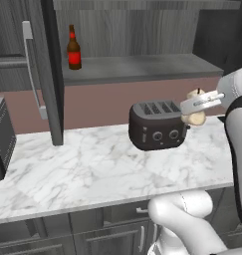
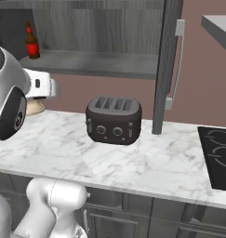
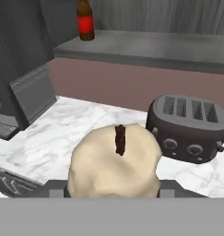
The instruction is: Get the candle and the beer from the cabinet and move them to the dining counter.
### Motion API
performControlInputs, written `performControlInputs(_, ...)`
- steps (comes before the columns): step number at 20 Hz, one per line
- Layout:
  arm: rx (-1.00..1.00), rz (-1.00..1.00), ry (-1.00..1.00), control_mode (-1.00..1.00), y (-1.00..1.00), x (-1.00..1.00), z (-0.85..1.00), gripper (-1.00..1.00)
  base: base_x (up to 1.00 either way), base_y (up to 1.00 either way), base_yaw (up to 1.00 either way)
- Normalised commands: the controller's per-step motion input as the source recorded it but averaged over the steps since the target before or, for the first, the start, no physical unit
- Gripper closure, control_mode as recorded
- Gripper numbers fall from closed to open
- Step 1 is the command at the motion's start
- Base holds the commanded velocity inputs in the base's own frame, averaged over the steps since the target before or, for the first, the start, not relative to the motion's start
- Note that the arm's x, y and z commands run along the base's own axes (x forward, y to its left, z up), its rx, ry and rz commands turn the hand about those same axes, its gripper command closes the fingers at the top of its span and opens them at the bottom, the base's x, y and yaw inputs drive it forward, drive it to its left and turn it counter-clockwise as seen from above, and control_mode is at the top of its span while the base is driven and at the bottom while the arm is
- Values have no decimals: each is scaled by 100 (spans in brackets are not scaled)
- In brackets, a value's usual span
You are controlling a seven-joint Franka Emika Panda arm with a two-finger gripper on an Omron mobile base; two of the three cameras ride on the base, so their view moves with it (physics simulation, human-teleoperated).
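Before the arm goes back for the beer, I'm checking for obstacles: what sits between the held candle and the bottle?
In the hand view, only bare shelf and marble counter separate the candle from the beer; the toaster stands off to the side.

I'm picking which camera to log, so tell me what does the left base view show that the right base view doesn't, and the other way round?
Left base view alone: a dark appliance at the counter's left end. Right base view alone: a black cooktop at the counter's right end. Both: the beer on the cabinet shelf and the toaster on the marble counter.
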Motion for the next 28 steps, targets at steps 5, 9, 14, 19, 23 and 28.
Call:
performControlInputs(5, 0, -14, 0, -100, 0, 9, -3, 100, 0, 0, 0)
performControlInputs(9, 0, -33, 0, -100, 0, 0, 0, 100, 0, 0, 0)
performControlInputs(14, 0, -38, 0, -100, -2, 0, 0, 100, 0, 0, 0)
performControlInputs(19, 0, -17, 0, -100, -9, 5, 0, 100, 0, 0, 0)
performControlInputs(23, 0, 0, 0, -100, -4, 18, 0, 100, 0, 0, 0)
performControlInputs(28, 3, 2, 3, -100, -15, 21, 0, 100, 0, 0, 0)
